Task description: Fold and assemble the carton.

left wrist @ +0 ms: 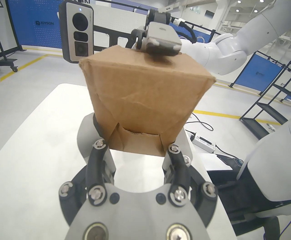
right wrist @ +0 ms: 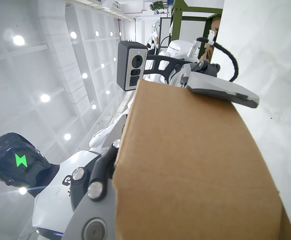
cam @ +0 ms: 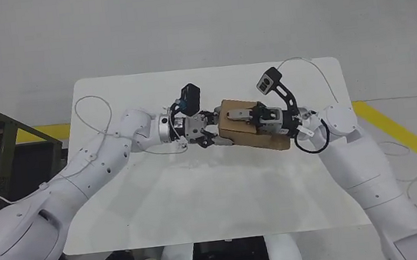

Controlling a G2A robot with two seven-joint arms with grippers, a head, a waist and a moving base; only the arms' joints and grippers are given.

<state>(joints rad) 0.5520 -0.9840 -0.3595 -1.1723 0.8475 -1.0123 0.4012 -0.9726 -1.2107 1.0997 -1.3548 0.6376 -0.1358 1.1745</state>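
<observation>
Both of my grippers are clenched on the brown cardboard carton (cam: pixel 241 132), which sits over the white table (cam: pixel 201 200) a little toward 12 o'clock from the middle (its panels already stand as a box). My left gripper (cam: pixel 207 130) takes the carton's 9 o'clock end, with the narrowed flaps squeezed between my fingers (left wrist: pixel 86 136). My right gripper (cam: pixel 265 116) holds the 3 o'clock end, with one finger reaching over the top panel, its pad near the 9 o'clock edge.
</observation>
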